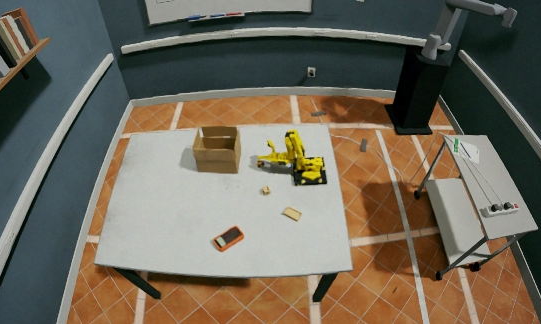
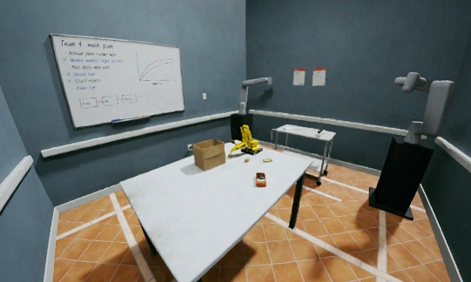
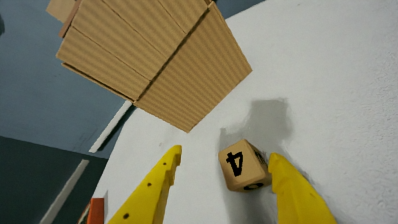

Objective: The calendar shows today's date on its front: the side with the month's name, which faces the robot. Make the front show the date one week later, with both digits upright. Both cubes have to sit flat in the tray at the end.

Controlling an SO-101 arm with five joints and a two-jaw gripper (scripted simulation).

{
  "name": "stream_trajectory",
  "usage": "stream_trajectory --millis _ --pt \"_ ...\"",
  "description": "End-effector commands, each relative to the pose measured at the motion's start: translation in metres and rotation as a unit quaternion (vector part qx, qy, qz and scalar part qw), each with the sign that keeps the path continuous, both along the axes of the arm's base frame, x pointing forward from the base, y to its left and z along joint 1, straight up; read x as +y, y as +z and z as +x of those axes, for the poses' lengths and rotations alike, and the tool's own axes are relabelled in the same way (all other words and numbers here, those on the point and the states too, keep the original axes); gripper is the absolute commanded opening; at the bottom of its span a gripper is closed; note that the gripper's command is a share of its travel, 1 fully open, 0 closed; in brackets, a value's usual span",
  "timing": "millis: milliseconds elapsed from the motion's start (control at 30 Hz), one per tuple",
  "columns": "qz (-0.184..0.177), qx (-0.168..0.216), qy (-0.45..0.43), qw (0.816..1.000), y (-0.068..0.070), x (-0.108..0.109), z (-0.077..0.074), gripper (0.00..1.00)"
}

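Observation:
My gripper (image 3: 225, 154) (image 1: 259, 160) (image 2: 231, 155) is open, low over the table left of the robot's base. One wooden cube (image 3: 245, 167) sits just beyond and between the fingertips in the wrist view, close to the right finger; whether they touch is unclear. It shows a black 4 and part of a round digit on a lower side. The other cube (image 1: 266, 190) (image 2: 246, 160) lies on the table, between the arm and the tray; its digits are too small to read. The small wooden tray (image 1: 292, 214) (image 2: 267, 160) holds no cube. The month's name cannot be read.
An open cardboard box (image 1: 218, 161) (image 2: 210, 157) (image 3: 195, 75) stands beyond the gripper. An orange and black handheld device (image 1: 228, 238) (image 2: 260, 179) lies nearer the table's front edge in the top view. A side table (image 1: 502, 185) stands off to the right.

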State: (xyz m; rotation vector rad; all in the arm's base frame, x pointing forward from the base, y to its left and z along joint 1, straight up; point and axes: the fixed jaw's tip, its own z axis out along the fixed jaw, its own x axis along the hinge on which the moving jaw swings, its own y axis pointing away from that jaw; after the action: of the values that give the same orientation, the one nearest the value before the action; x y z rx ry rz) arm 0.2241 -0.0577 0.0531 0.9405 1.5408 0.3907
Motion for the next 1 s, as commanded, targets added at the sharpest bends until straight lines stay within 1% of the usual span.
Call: stream_trajectory --millis 0,33,67,400,533,600,633,967 --pt "0.058 -0.074 -0.003 0.996 0.036 -0.003 0.020 0.35" --pt "0.058 -0.074 -0.003 0.996 0.036 -0.003 0.020 0.35" --pt "0.075 -0.092 -0.005 0.993 0.047 -0.004 0.030 0.35" --pt "0.020 0.012 0.008 1.000 0.036 -0.009 0.056 0.35" --pt "0.006 0.017 0.012 1.000 0.034 -0.009 0.054 0.35" --pt "0.006 0.017 0.012 1.000 0.034 -0.009 0.054 0.35" --pt "0.000 0.025 0.014 1.000 0.034 -0.010 0.056 0.35" --pt "-0.031 0.055 0.028 0.998 0.035 -0.010 0.058 0.35"
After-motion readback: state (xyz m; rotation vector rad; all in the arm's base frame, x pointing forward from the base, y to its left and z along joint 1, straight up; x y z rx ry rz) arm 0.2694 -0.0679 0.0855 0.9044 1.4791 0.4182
